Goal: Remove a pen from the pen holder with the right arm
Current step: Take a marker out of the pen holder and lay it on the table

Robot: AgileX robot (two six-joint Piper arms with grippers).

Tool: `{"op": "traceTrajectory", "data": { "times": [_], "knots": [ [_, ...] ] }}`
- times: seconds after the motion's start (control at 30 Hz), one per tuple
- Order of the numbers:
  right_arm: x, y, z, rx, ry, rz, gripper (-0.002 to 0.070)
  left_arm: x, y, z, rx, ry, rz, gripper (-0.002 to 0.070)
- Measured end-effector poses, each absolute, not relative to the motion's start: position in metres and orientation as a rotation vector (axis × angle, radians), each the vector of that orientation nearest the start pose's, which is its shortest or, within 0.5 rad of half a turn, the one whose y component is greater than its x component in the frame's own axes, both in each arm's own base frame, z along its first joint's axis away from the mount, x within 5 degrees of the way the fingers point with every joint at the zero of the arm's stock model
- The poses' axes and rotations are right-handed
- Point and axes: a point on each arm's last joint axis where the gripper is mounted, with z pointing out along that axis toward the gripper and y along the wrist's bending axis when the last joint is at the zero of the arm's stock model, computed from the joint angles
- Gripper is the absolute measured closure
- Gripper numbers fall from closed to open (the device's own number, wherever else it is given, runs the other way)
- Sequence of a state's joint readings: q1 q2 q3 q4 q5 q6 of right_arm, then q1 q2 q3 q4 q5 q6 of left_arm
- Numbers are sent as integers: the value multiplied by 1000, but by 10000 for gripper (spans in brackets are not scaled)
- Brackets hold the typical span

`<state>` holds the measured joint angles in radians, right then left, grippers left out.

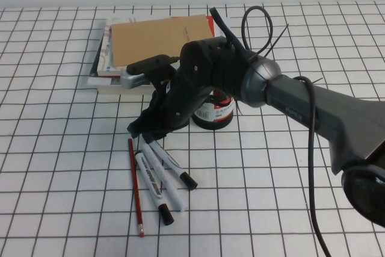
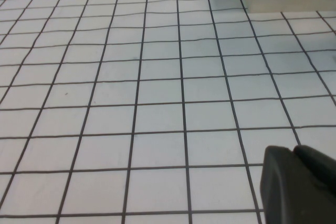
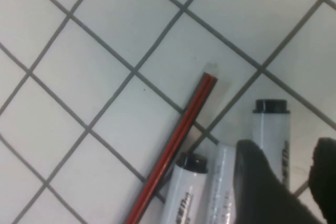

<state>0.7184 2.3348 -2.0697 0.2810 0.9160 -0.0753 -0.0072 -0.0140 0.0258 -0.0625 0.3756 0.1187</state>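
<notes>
Currently my right gripper (image 1: 142, 129) is down low near the middle of the counter (image 1: 60, 148), on the near-left side of the pen holder (image 1: 215, 115). It sits right over the far ends of the pens that lie flat on the grid. From the right wrist camera I see its jaws parted, with the barrel of one white marker (image 3: 270, 129) showing in the gap between them. That marker lies level with the others, and I cannot tell whether either jaw touches it.

On the counter a red pencil (image 1: 136, 189) lies on the left of the group with its eraser end toward the near edge. Just beside it are three white markers (image 1: 154, 188), two of them with black caps, fanned slightly apart. The pen holder, a dark round can, stands upright behind the arm, and I cannot see inside it. A stack of books (image 1: 153, 43) topped by a brown notebook lies toward the far edge.

My left gripper (image 2: 296, 182) shows only as a dark shape over bare grid squares, and its state I cannot tell.
</notes>
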Motion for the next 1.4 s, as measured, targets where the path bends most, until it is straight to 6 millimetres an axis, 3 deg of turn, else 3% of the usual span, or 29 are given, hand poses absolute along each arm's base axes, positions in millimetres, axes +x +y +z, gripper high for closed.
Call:
{"op": "traceTrajectory", "data": {
  "times": [0.33,0.43,0.6,0.8,0.9,1.1,1.4],
  "knots": [
    [372,352,207,-919,2581,547,448,52,-2,172,79,1869,15,680],
    [366,349,229,-945,2548,525,448,52,-2,172,79,1869,15,680],
    [347,340,286,-974,2460,520,461,52,-2,172,79,1869,15,680],
    [320,326,339,-1013,2388,494,580,52,-2,172,79,1869,15,680],
    [307,314,365,-1010,2356,457,659,52,-2,172,79,1869,15,680],
    [271,281,396,-1016,2324,433,687,52,-2,172,79,1869,15,680],
    [212,217,412,-936,2294,410,690,52,-2,172,79,1869,15,680]
  ]
}}
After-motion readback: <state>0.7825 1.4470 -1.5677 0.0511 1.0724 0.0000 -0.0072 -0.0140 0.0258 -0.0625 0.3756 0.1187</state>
